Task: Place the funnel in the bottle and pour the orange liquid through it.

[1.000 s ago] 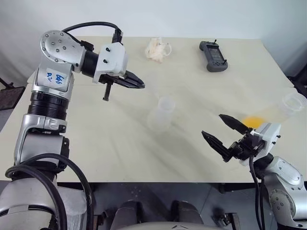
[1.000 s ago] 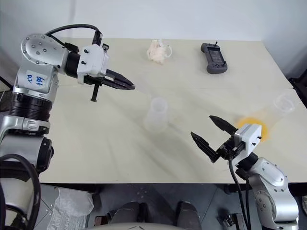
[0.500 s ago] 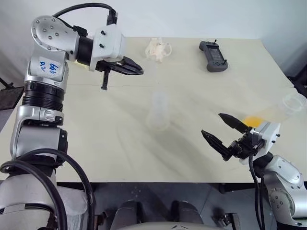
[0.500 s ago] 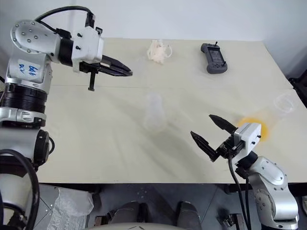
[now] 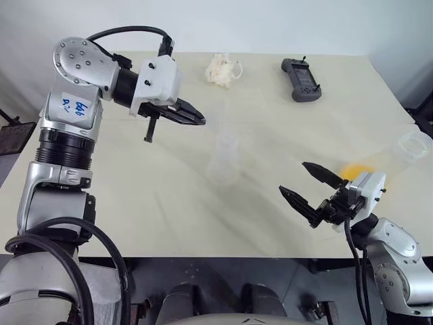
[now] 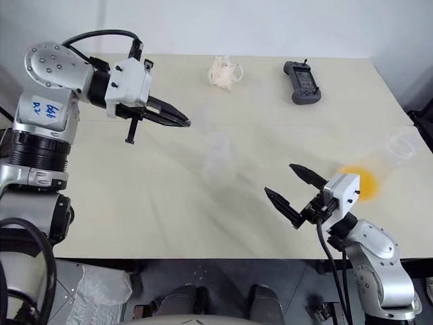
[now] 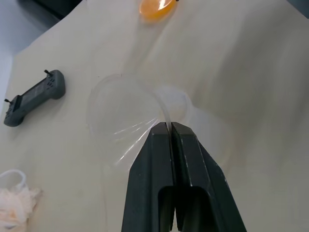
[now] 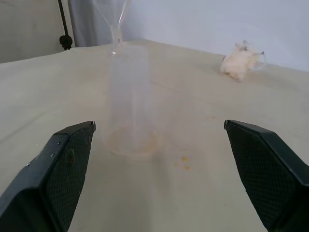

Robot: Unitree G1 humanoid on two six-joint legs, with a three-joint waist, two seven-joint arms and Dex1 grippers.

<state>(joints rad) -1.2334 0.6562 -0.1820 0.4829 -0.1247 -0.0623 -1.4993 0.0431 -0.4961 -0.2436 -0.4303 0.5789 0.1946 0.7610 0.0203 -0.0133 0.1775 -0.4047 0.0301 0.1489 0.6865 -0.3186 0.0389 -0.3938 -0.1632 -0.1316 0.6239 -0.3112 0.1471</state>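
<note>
Funnel (image 7: 126, 108) hanging pinched by its rim in the left gripper (image 5: 200, 119), fingers pressed together on the thin clear plastic, cone spreading out beyond the fingertips. Hovering above the table (image 5: 135, 196), up and to the left of the bottle (image 5: 224, 161), stem reaching toward the bottle's mouth in the right wrist view; touching or apart, impossible to tell. Bottle standing upright near the table's middle, faint orange traces showing at its base. Crumpled white tissue (image 5: 222, 69) lying at the far edge, dark handheld controller (image 5: 300, 79) resting further right. Right gripper (image 5: 310, 189) holding low near the front edge, fingers spread wide apart, gripping nothing, facing the bottle. Orange liquid (image 5: 356, 170) pooling in a clear flask (image 5: 411, 146) standing upright at the right edge, just behind the right gripper.
</note>
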